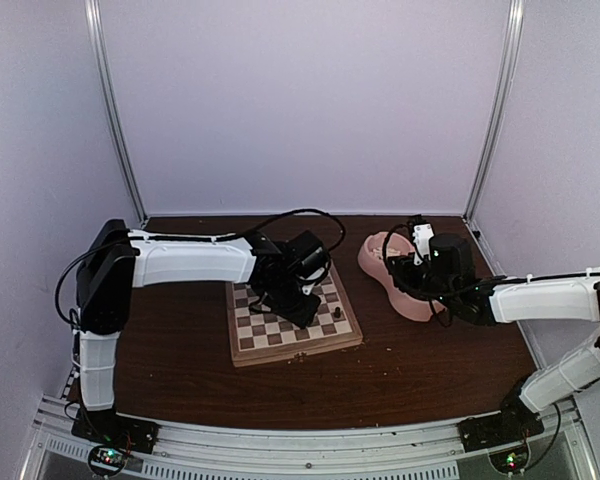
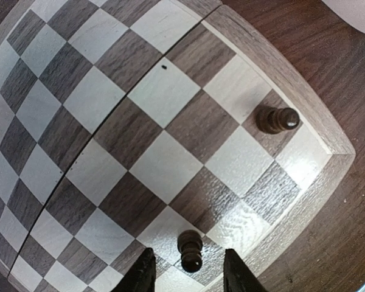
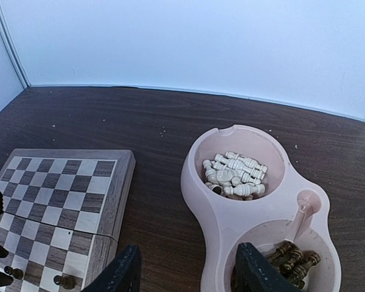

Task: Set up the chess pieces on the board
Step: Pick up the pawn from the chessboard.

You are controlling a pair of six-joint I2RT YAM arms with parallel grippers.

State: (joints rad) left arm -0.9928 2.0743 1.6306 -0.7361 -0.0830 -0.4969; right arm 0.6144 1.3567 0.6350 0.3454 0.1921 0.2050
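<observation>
The board (image 2: 304, 103) fills the left wrist view. Two dark chess pieces stand near its corner, one (image 2: 278, 119) at the right edge. The other (image 2: 190, 250) stands between the fingers of my left gripper (image 2: 188, 261), which is open, with a gap on each side of the piece. From above, the left gripper (image 1: 302, 300) hangs over the board (image 1: 280, 352). My right gripper (image 3: 188, 249) is open and holds nothing. It hovers above the near rim of the pink double bowl (image 3: 198, 182), and from above it (image 1: 408, 268) is over the bowl (image 1: 375, 258).
The bowl's far cup holds cream-white pieces (image 3: 234, 173). Its near cup holds several dark pieces (image 3: 295, 260). Dark wooden tabletop (image 3: 152, 231) lies between the board (image 3: 118, 194) and the bowl. Pale walls close in the back and both sides.
</observation>
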